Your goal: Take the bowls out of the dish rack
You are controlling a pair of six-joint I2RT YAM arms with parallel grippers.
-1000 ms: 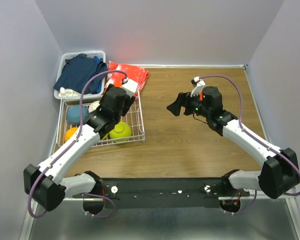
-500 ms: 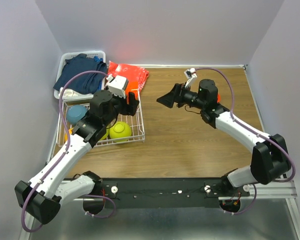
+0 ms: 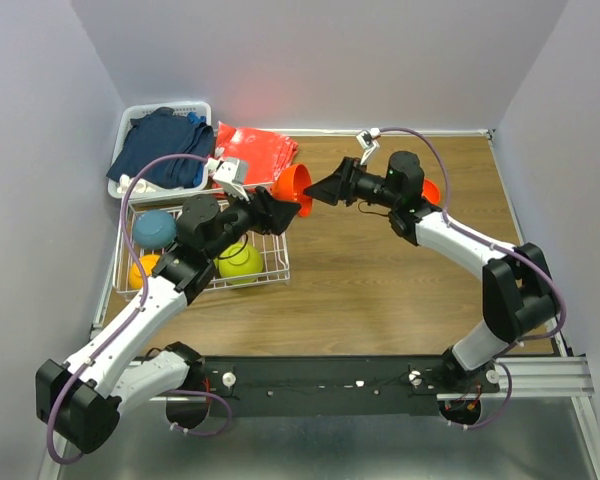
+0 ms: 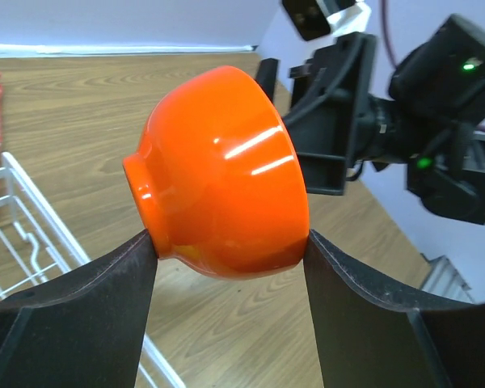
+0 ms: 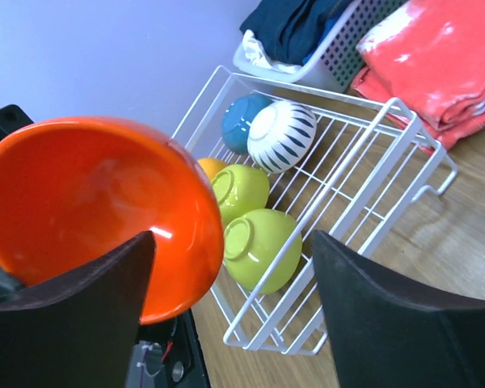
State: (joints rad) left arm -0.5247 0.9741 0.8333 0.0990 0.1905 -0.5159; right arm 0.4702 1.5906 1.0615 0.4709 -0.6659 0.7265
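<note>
left hand [image 3: 283, 205] grips orange bowl [image 3: 296, 188], blocking spread right hand [image 3: 322, 190] just beside | rack [image 3: 283, 250], red cloth [image 3: 260, 150], basket [image 3: 170, 105] crowd far-left | bare surface [image 3: 380, 290] at centre and toward near edge gives passage

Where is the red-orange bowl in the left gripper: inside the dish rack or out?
Out. The left gripper holds the red-orange bowl in the air, tipped on its side, past the dish rack's edge.

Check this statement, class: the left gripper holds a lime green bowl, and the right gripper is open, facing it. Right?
Wrong in one respect: the bowl in the left gripper is red-orange, not lime green, as the left wrist view shows. The right gripper is open, facing it.
</note>
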